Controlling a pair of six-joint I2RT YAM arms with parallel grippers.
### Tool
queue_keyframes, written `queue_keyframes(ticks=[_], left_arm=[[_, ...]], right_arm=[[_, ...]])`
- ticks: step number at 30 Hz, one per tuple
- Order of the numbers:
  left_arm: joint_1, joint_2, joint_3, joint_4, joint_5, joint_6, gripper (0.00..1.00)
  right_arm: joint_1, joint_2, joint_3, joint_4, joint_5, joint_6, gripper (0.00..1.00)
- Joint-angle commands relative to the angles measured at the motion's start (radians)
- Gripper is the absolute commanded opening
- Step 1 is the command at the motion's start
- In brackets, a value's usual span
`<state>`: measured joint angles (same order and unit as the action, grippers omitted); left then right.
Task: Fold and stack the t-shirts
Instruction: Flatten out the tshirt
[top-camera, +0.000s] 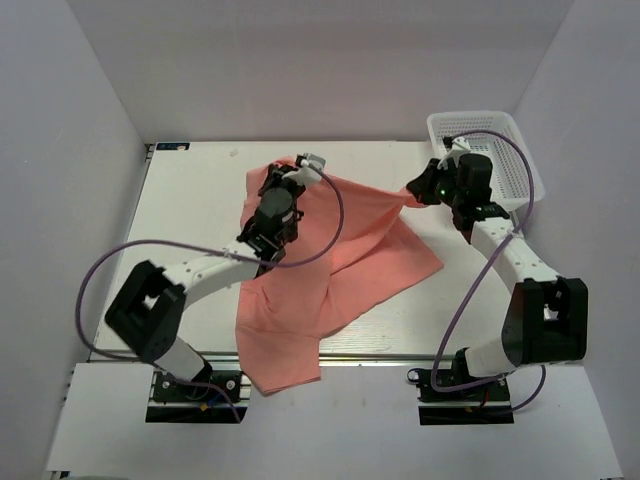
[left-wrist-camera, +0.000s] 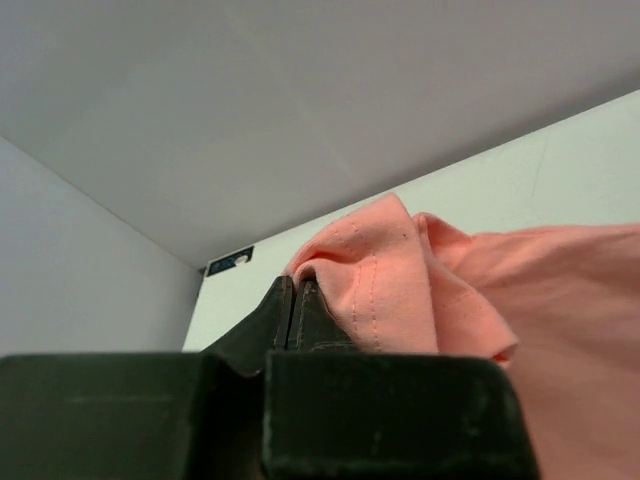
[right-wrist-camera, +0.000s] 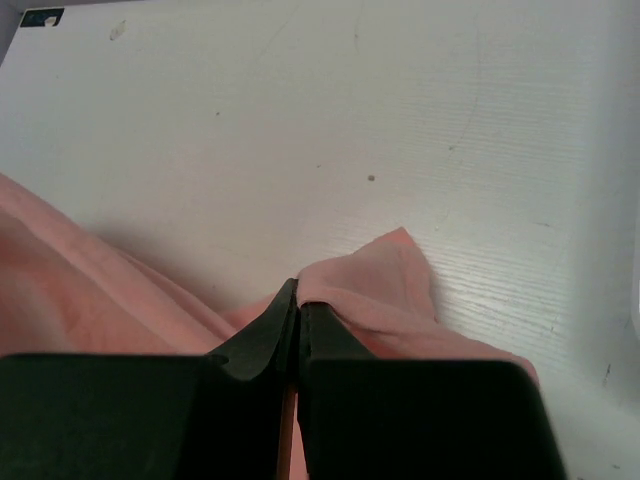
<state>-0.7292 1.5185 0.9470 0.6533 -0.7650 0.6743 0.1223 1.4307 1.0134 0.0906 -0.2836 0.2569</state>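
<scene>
Our left gripper (top-camera: 285, 172) is clenched on a bunched fold of the salmon-pink t-shirt (top-camera: 350, 250). In the left wrist view we see its dark jaws pressed together (left-wrist-camera: 291, 287) with a stitched hem of the t-shirt (left-wrist-camera: 400, 280) humped over the tips and falling away toward 4 o'clock. Our right gripper (top-camera: 412, 195) is likewise clamped on cloth. Its wrist view shows the jaws closed (right-wrist-camera: 298, 292) on a small peak of the t-shirt (right-wrist-camera: 375, 280), with more pink cloth trailing off toward 9 o'clock. Seen from above, we hold the garment by two points of its far edge, the left grip at about 11 o'clock of the cloth and the right grip at about 2 o'clock, so that edge runs stretched between them. From there the t-shirt spreads toward 6 o'clock over the white table (top-camera: 190, 200), creased rather than flat. One long lobe reaches the table's near edge beside the left arm's base, and a broader corner points toward 4 o'clock. A white mesh basket (top-camera: 500, 128) sits in the table's 1 o'clock corner, just behind the right gripper and apart from the cloth. A purple cable (top-camera: 105, 262) loops out from each arm.
</scene>
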Motion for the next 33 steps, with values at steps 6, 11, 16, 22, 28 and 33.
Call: queue_keyframes(ticks=[6,11,16,22,28,33], left_arm=[[0.230,0.273,0.315,-0.034,0.213,-0.211,0.00],[0.315,0.538,0.553,-0.107,0.280,-0.234,0.00],[0.382,0.744,0.854,-0.288,0.337,-0.321,0.51],[0.444,0.836,1.086,-0.466,0.381,-0.478,1.00],[0.456,0.717,1.096,-0.662,0.424,-0.591,1.00],[0.465,0.516,0.968,-0.941,0.472,-0.734,1.00]], right_arm=[[0.002,0.169,0.266,0.075,0.064,-0.015,0.00],[0.002,0.389,0.517,-0.009,0.049,-0.041,0.00],[0.022,0.612,0.787,-0.153,0.043,-0.096,0.07],[0.051,0.778,1.065,-0.258,0.113,-0.142,0.90],[0.085,0.630,0.917,-0.239,0.136,-0.166,0.90],[0.119,0.467,0.785,-0.307,0.178,-0.110,0.90]])
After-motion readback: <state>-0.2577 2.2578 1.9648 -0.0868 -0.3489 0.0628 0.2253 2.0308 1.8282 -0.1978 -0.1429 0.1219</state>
